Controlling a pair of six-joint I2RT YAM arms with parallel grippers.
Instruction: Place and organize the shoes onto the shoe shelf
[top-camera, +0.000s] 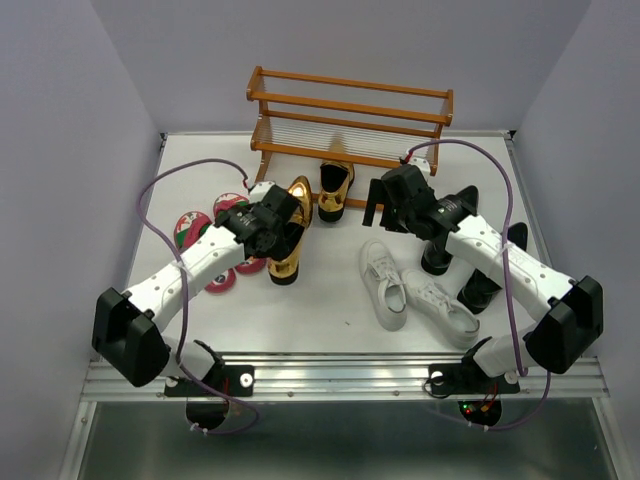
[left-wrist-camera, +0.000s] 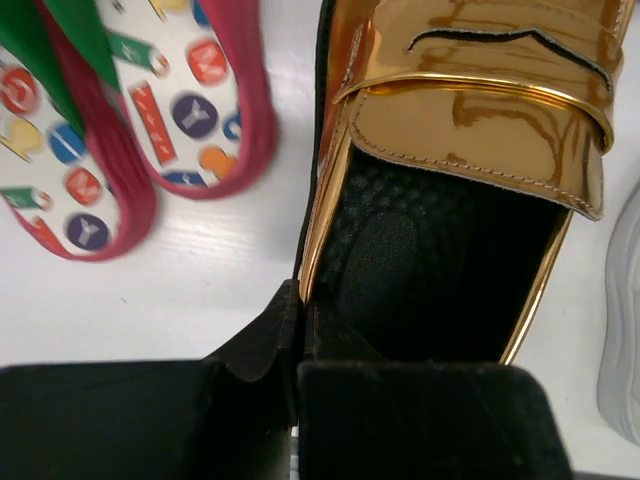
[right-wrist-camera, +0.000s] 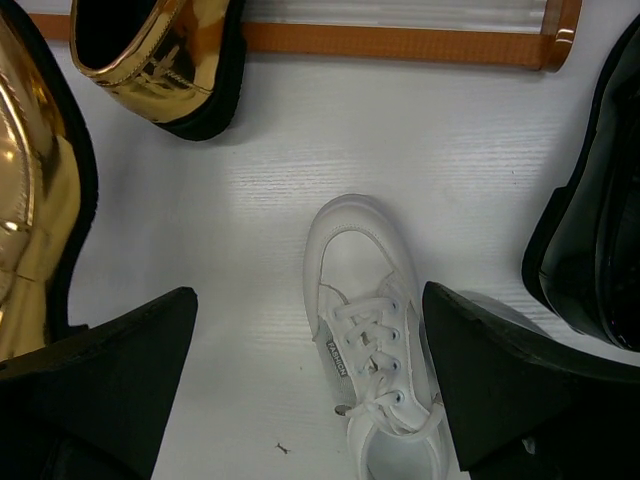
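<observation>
Table (top-camera: 330, 335): white; carries every item below, with the left claw (top-camera: 283, 215) and the right claw (top-camera: 383, 205) over its middle.

Shoe shelf (top-camera: 350, 105): two tiers, orange-brown rails; stands beyond both claws at the far edge of the table.

Black boots (top-camera: 478, 290): sit to the outer right of the right claw, partly hidden under that arm.

White sneakers (top-camera: 385, 285): lie side by side on the near side of the right claw, toes toward the shelf. In the right wrist view, the toe of one sits below and between the two fingers (right-wrist-camera: 110, 390).

Gold loafer (top-camera: 285, 250): pinched at its rim, beside the black insole, in the left claw. Cannot tell whether lifted off the table.

Second loafer (top-camera: 335, 190): rests between the two claws, across the shelf's bottom rail.

Flip-flops (top-camera: 190, 225): lie to the outer left of the left claw, pink rims and patterned footbeds up, one partly under the left arm.

Left claw: nearly closed, clamped on the gold loafer.

Right claw: spread wide, grips nothing, hangs above the table.
</observation>
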